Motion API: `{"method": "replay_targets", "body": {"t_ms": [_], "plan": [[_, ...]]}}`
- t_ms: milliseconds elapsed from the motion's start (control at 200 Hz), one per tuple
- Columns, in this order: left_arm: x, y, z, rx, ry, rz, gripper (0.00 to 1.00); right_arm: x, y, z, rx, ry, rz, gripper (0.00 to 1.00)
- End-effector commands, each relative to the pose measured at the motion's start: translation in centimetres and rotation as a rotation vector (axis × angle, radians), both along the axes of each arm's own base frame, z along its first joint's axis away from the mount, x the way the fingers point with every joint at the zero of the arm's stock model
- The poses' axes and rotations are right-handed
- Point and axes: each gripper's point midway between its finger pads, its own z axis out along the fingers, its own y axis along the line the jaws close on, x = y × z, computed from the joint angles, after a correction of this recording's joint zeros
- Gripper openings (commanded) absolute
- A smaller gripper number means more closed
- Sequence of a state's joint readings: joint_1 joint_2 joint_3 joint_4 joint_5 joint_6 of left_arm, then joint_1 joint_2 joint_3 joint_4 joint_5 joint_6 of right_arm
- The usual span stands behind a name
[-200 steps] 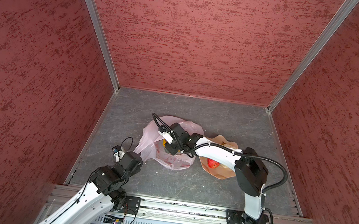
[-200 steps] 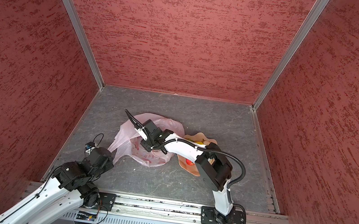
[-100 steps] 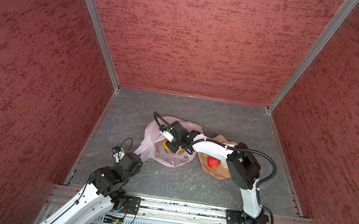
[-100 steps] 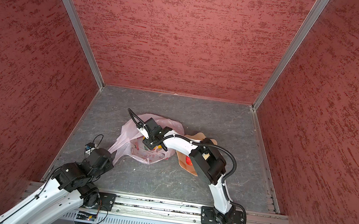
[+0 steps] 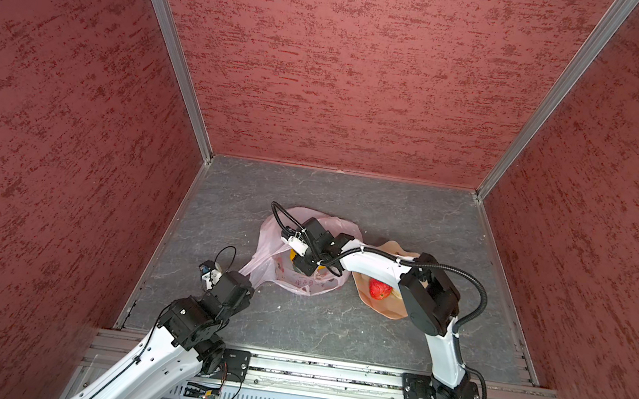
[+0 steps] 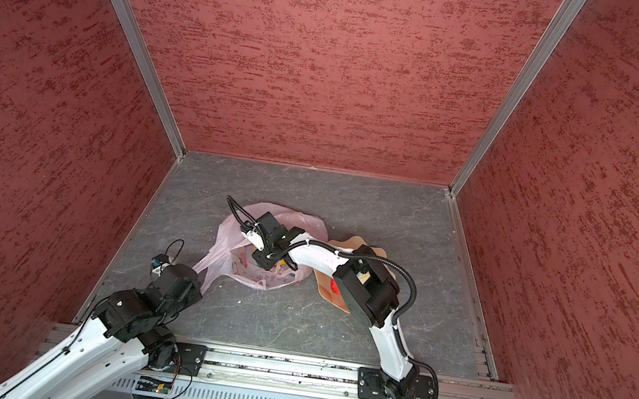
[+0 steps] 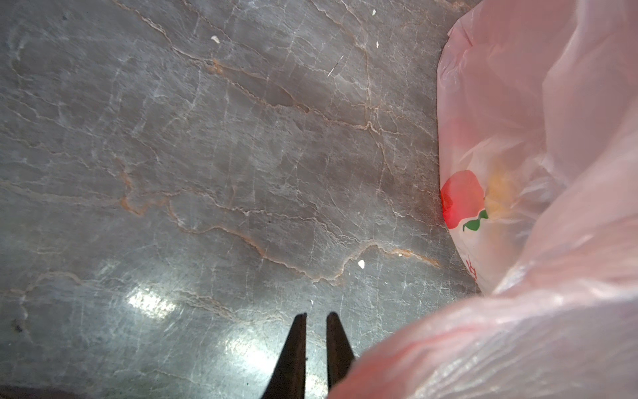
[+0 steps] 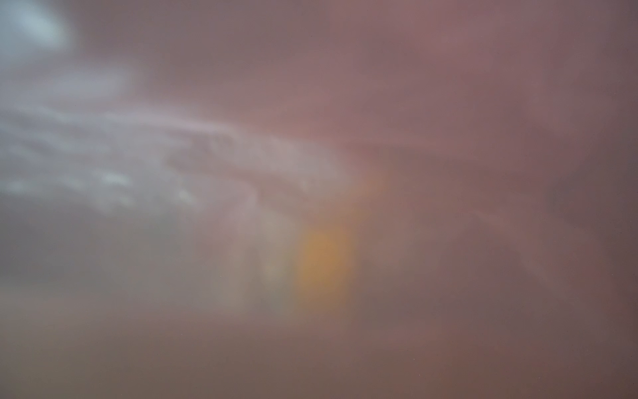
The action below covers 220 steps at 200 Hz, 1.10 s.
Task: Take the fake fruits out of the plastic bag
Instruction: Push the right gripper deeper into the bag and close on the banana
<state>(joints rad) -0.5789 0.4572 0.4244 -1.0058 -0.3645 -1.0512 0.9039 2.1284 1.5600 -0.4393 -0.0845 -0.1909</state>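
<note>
**Placement.** The plastic bag [image 5: 298, 283] lies crumpled on the grey floor [image 7: 207, 172], near the middle of the enclosure. Its mouth is turned upward. A bowl [image 5: 383, 308] stands just beside it on the right arm's side.

**Holds.**
- The left gripper [image 7: 316, 321] has its fingers pressed almost together. In both top views a drawn-out strip of the bag runs taut to it, so it appears to be pinching the film.
- The likely purpose is to anchor the bag and hold its mouth open, so that the bag does not drag along while the other arm works.
- The right gripper [image 5: 301, 263] is plunged into the bag's mouth from above.
- Its jaws are part open, but its wrist view shows only blurred pink film, so whether they hold anything cannot be told.

**Task items.**
- One red fruit [image 5: 379, 289] already rests in the bowl, out of the bag.
- A yellow fruit [image 5: 294, 253] shows inside the bag, close against the right gripper.
- The same colour appears as an orange-yellow smear in the right wrist view.
- Any other fruits in the bag are hidden by film and arm.
- The task is judged part done.

**Markings.**
- The bag carries a printed fruit [image 7: 461, 198], red with a green leaf.
- It also carries red characters [image 7: 471, 269] that are too small and creased to read.
- No brand name is legible on the bag, bowl or arms.
</note>
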Motion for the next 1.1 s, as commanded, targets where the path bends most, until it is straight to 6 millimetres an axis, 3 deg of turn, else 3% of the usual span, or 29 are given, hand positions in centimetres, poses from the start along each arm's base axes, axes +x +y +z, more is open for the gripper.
{"method": "replay_targets", "body": {"t_ms": [0, 466, 857, 1097], "plan": [[0.2, -0.2, 0.2, -0.013, -0.014, 0.005, 0.14, 0.1, 0.3, -0.4, 0.005, 0.007, 0.018, 0.46], [0.3, -0.3, 0.0, -0.012, -0.010, 0.003, 0.14, 0.6, -0.1, -2.4, -0.022, 0.032, -0.002, 0.49], [0.6, -0.4, 0.0, -0.020, -0.019, 0.005, 0.15, 0.4, -0.2, -3.2, -0.035, 0.053, 0.010, 0.42], [1.0, -0.5, 0.8, -0.025, -0.046, 0.013, 0.15, 0.6, 0.0, -2.3, -0.019, 0.038, 0.016, 0.34]]}}
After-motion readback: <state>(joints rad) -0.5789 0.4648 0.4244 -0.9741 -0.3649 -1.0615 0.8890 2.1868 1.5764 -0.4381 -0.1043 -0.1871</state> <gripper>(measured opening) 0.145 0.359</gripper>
